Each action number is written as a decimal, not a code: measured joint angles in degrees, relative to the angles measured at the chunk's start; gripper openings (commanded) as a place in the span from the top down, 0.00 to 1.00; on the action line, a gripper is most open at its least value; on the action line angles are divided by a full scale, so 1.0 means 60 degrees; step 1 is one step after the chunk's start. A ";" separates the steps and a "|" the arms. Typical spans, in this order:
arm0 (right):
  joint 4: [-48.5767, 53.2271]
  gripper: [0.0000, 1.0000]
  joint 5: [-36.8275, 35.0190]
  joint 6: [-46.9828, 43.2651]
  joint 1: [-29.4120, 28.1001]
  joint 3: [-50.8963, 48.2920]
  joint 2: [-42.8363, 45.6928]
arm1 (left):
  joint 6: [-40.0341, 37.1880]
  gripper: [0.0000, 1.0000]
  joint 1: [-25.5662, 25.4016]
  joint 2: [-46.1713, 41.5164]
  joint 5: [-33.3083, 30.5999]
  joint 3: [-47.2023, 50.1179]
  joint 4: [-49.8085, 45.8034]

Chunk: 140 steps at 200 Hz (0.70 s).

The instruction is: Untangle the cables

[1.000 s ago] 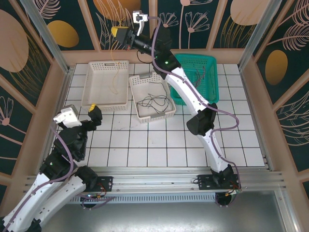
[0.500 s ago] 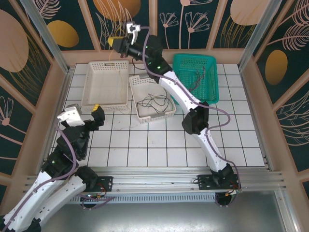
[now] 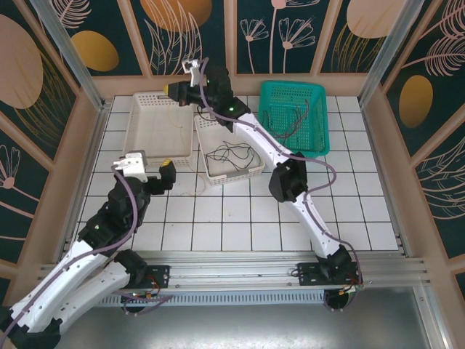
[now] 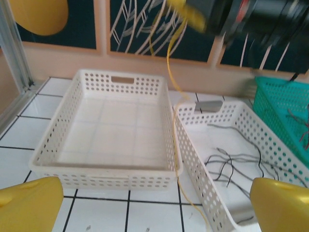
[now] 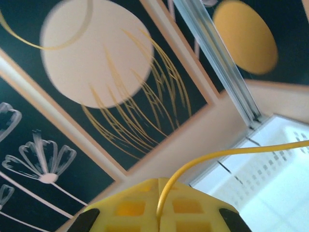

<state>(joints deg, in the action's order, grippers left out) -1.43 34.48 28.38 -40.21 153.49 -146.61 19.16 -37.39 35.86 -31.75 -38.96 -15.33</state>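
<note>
Over the last second I have been swinging my right claw (image 3: 176,90) down from the back wall toward the large white basket (image 3: 138,149), and bringing my left claw (image 3: 151,169) forward to its near rim.

From above, my right claw is hanging at 11 o'clock on the counter (image 3: 240,218), pinched shut on the yellow cable (image 3: 177,115), which is trailing down over that basket. I judge I am holding it high so it is coming free of the others. The black cables (image 3: 231,153) are lying in the middle white basket (image 3: 247,171), and the red cables (image 3: 301,116) in the green basket (image 3: 318,138) at 1 o'clock. My left claw is waiting at 8 o'clock, spread wide and carrying nothing.

My left wrist camera is showing what the top view is blurring. The yellow cable (image 4: 169,63) is dropping from the right claw (image 4: 193,14) at 12 o'clock, crossing the gap between the large white basket (image 4: 96,176) and the middle white basket (image 4: 203,159), and its tail is reaching the counter (image 4: 96,212) toward 6 o'clock. The left claw (image 4: 154,205) is gaping, one finger (image 4: 29,203) at each bottom corner.

My right wrist camera is confirming the grip. The yellow cable (image 5: 217,153) is emerging from the closed seam of the right claw (image 5: 158,205) and curving off toward 3 o'clock.
</note>
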 measured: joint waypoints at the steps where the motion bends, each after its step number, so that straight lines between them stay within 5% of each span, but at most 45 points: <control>1: 0.0004 1.00 0.0000 -0.0004 -0.0004 0.0000 0.0029 | 0.0000 0.02 0.0000 0.0047 0.0011 0.0000 -0.0004; 64: -0.1093 1.00 -0.0251 0.0157 -0.0004 0.0240 0.2076 | 0.0000 0.02 0.0000 0.0798 0.0233 -0.0007 -0.0168; 140: -0.2557 1.00 -0.0091 0.1698 0.0612 0.0339 0.1013 | 0.0004 0.02 0.0000 0.0947 0.0412 -0.0018 -0.0277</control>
<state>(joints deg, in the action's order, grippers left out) -16.78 33.93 38.57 -36.53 155.52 -140.53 19.18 -37.39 41.54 -29.28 -39.07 -16.99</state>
